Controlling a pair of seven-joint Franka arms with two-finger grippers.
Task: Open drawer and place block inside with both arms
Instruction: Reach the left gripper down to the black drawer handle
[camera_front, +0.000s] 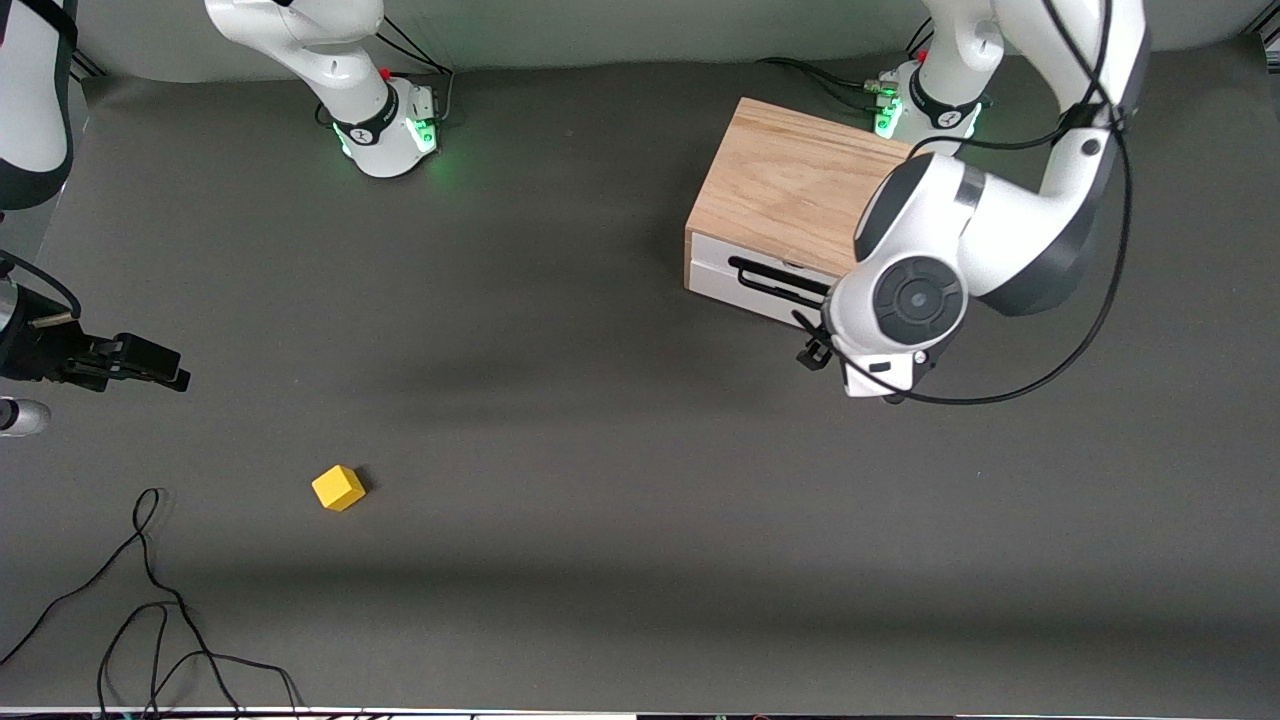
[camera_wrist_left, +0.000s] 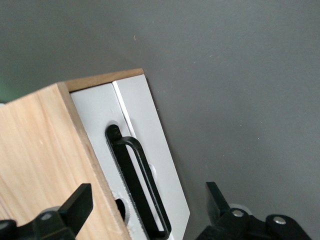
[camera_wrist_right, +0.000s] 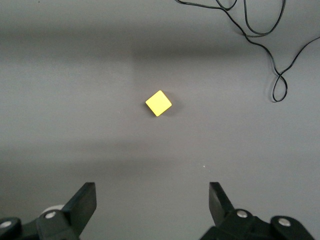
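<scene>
The light oak box (camera_front: 790, 185) stands close to the left arm's base. Its drawer (camera_front: 735, 285) shows a white front with a black wire handle (camera_front: 775, 282) and looks shut. My left gripper (camera_front: 815, 350) hangs just in front of the drawer, mostly hidden under the wrist. In the left wrist view it (camera_wrist_left: 147, 196) is open, its fingers on either side of the handle (camera_wrist_left: 137, 185) without gripping it. The yellow block (camera_front: 338, 488) lies on the table toward the right arm's end. My right gripper (camera_front: 150, 362) is open and empty. The block (camera_wrist_right: 158, 103) shows ahead of the right gripper (camera_wrist_right: 150, 197).
The dark grey table cloth (camera_front: 600, 450) covers the whole table. Loose black cables (camera_front: 150, 600) lie near the front edge at the right arm's end and also show in the right wrist view (camera_wrist_right: 272, 45). A small silver cylinder (camera_front: 20, 416) sits below the right gripper.
</scene>
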